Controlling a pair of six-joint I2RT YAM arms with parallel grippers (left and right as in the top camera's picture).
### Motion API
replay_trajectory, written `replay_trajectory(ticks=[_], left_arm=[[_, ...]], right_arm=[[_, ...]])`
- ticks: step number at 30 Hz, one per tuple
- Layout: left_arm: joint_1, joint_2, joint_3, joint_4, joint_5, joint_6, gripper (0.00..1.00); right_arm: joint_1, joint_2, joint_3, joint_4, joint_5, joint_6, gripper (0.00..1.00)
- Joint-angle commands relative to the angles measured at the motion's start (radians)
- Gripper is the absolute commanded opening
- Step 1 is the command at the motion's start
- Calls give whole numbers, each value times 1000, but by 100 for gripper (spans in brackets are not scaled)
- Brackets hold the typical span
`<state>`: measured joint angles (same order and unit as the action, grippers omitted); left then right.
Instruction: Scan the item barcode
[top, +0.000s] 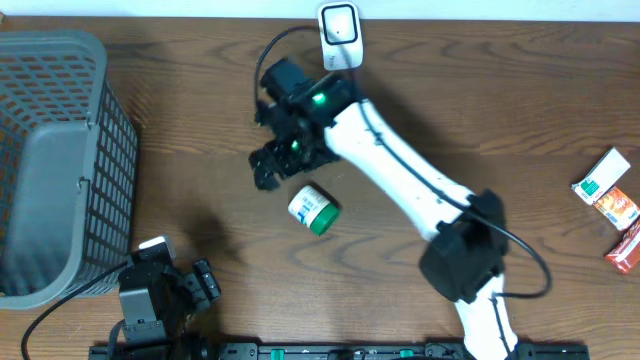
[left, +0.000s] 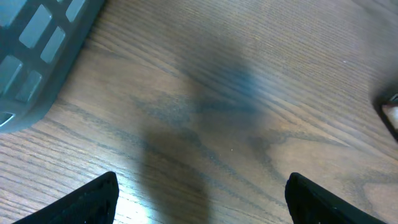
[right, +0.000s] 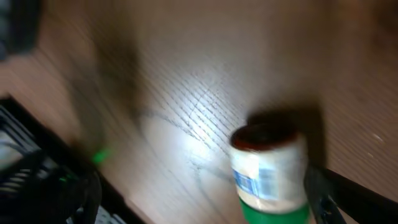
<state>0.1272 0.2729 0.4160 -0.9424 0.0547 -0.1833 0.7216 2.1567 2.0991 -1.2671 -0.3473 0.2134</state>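
Observation:
The item, a small white bottle (top: 314, 210) with a green cap, lies on its side on the wooden table. My right gripper (top: 272, 165) hovers just up and left of it, open and apart from it. In the blurred right wrist view the bottle (right: 267, 174) sits close to the right finger (right: 348, 199), and the right gripper (right: 199, 199) has its jaws spread wide. The label is too blurred to make out a barcode. A white scanner (top: 339, 32) stands at the table's back edge. My left gripper (top: 205, 285) rests open at the front left, with bare wood between the left gripper's (left: 202, 205) jaws.
A grey mesh basket (top: 60, 160) fills the left side, and its corner (left: 37, 50) shows in the left wrist view. Small boxes (top: 610, 190) lie at the far right. The right arm stretches diagonally across the table's middle.

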Motion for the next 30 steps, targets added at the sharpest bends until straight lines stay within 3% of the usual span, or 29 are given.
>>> replay_trajectory(ticks=[1, 6, 10, 13, 19, 23, 26, 30], left_arm=[[0, -2, 6, -3, 8, 5, 86], [1, -2, 6, -3, 8, 5, 86], [0, -2, 6, -3, 8, 6, 86], [0, -2, 6, -3, 8, 6, 86], [1, -2, 6, -3, 8, 5, 86], [1, -2, 6, -3, 8, 6, 86], [1, -2, 6, -3, 8, 5, 86], [0, -2, 6, -3, 8, 6, 86]], right_arm=[[-68, -124, 33, -17, 25, 232, 99], [-143, -168, 33, -124, 146, 411, 99], [-153, -169, 30, -247, 273, 380, 99], [-143, -169, 29, -282, 274, 335, 99], [-155, -170, 28, -332, 255, 395, 99], [-120, -170, -2, -270, 413, 247, 99], [-76, -170, -54, -231, 363, 56, 99], [-34, -170, -172, -187, 342, 12, 99]])
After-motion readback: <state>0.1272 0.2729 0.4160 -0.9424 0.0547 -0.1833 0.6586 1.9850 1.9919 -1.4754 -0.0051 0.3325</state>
